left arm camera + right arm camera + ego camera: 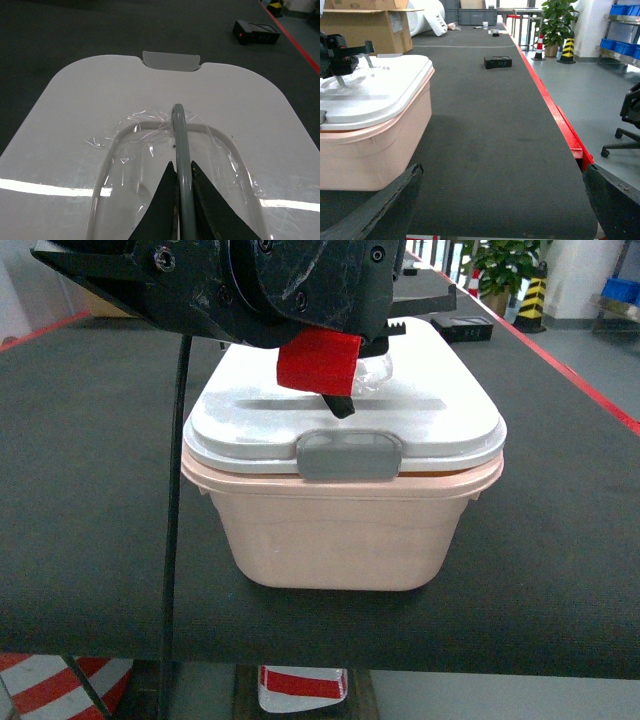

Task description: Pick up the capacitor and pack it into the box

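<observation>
Left pincer (pixel 183 172) clamped on grey wire handle (pixel 178 131) of white lid (pixel 85 125), likely to open pale pink plastic tub (pixel 340 540). Right pincer (pixel 502 200) spread wide, idle.

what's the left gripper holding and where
The left gripper is shut on the box's grey handle, near the middle of its raised bar.

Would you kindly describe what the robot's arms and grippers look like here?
The left gripper has black, tapering, pointed fingers. Its wrist housing is glossy black with bolts, a red block beneath and a black cable hanging down. The right gripper shows only two black, rough-edged fingertips.
</observation>
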Available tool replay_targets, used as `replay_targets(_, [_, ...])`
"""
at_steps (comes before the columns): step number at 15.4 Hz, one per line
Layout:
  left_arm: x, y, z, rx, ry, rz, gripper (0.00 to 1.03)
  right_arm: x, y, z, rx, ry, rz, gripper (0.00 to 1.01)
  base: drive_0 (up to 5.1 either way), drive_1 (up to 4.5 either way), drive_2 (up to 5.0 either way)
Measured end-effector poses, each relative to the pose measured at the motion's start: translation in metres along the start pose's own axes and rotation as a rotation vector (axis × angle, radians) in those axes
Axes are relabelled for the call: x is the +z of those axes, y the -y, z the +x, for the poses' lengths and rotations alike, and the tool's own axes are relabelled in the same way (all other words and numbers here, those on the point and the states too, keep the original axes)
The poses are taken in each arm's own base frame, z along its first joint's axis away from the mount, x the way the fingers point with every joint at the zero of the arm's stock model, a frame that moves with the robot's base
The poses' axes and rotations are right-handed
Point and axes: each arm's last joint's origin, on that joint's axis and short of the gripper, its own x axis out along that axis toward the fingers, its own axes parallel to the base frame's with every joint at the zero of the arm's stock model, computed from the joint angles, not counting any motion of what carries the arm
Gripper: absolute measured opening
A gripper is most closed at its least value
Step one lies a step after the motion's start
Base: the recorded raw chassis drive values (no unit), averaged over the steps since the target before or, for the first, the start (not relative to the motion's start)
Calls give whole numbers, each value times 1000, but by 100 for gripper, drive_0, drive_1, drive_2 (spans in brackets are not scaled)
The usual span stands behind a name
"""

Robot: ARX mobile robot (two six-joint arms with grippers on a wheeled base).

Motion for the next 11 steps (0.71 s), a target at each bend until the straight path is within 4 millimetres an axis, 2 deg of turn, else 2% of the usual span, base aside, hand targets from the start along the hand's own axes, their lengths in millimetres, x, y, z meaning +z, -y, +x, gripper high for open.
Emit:
replay_targets(7, [0,1,0,1,-29,14,2,0,0,0,0,0,0,98,0,0,0])
replay_targets(9, [2,-3,-5,-23,3,7,48,0,0,0,0,0,0,98,0,0,0])
replay_targets(11, [24,-5,-18,-48,75,-2,71,0,0,0,0,0,0,98,0,0,0])
